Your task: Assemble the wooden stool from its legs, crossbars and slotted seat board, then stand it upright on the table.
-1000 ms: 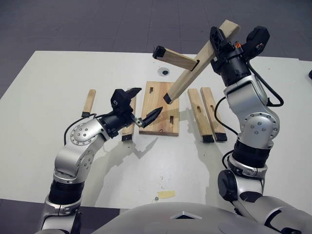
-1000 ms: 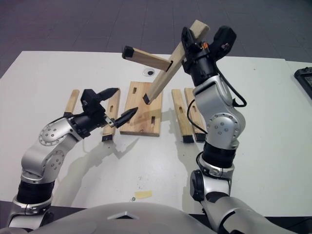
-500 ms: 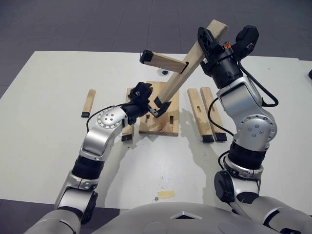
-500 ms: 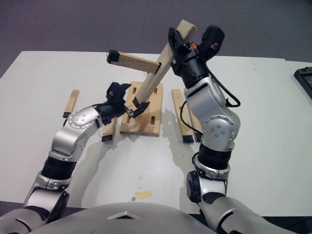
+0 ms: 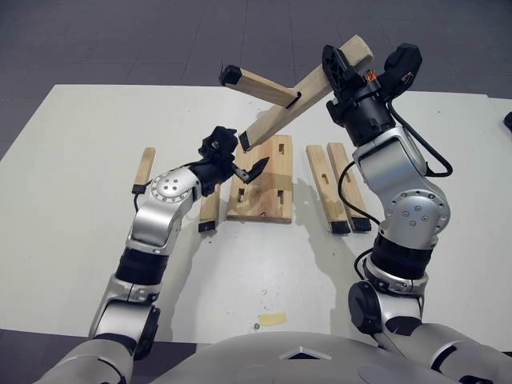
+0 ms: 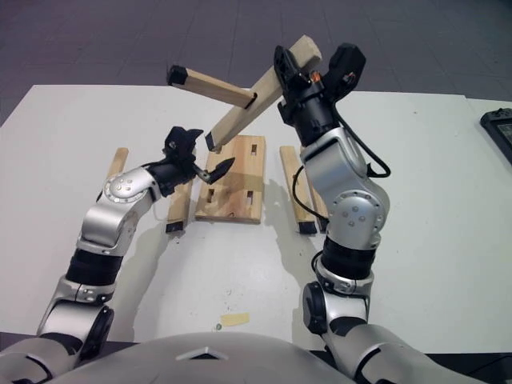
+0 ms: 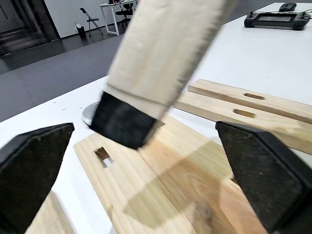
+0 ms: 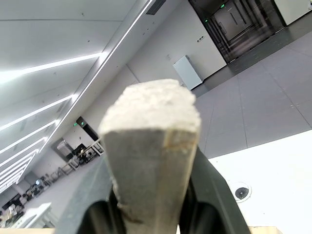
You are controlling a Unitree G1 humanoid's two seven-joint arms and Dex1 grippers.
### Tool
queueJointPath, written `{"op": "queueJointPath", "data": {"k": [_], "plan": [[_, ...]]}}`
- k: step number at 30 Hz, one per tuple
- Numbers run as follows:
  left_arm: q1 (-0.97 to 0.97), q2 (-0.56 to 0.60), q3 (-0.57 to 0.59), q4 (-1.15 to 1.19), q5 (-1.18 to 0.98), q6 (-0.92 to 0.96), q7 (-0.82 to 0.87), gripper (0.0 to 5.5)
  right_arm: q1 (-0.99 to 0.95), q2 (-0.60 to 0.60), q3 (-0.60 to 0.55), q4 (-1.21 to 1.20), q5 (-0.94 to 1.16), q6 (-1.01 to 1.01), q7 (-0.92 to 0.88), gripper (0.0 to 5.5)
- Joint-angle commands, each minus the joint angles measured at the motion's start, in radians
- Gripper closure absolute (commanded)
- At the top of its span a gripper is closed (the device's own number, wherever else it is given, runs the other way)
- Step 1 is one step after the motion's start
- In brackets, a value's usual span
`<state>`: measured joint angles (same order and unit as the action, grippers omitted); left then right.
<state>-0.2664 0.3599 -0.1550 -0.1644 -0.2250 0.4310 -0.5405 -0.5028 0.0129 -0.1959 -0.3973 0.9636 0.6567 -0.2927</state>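
Right gripper pinches the top of a leg held aloft, crossbar socketed in. The foot hangs over the seat board's 11 o'clock corner. Left gripper spread around the foot, not touching. Risk: if I close off-centre, the leg twists, the crossbar pops out or the grip slips.

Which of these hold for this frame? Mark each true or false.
1. The right tool is shut on a leg with a crossbar joined to it. True.
2. The left tool is clamped on that leg's black cap. False: it is open, with the cap between its fingers, untouched.
3. The slotted seat board lies flat on the table. True.
4. The loose legs to the right of the board stand upright. False: they lie flat, side by side.
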Motion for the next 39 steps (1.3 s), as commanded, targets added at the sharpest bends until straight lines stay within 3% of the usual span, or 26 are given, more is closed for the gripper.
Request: {"op": "queueJointPath", "data": {"k": [1,7,10,18,39], "plan": [[0.107,0.038,0.159,-0.116,-0.089,0.051,0.012,0.1,0.036,-0.016,-0.051,-0.044,0.002,-0.031,-0.013,4.49],[-0.009,-0.069,0.498,-0.051,-0.188,0.005,0.31,0.1,0.24,-0.06,-0.115,-0.18,0.155,0.052,-0.098,4.49],[-0.066,-0.124,0.57,-0.045,-0.214,-0.062,0.413,0.1,0.29,-0.063,-0.114,-0.199,0.182,0.052,-0.129,4.49],[-0.089,-0.199,0.57,-0.035,-0.202,-0.17,0.513,0.1,0.38,-0.081,-0.108,-0.195,0.198,0.049,-0.16,4.49],[-0.106,-0.228,0.556,-0.038,-0.21,-0.284,0.559,0.1,0.44,-0.211,-0.084,-0.177,0.155,0.071,-0.178,4.49]]}}
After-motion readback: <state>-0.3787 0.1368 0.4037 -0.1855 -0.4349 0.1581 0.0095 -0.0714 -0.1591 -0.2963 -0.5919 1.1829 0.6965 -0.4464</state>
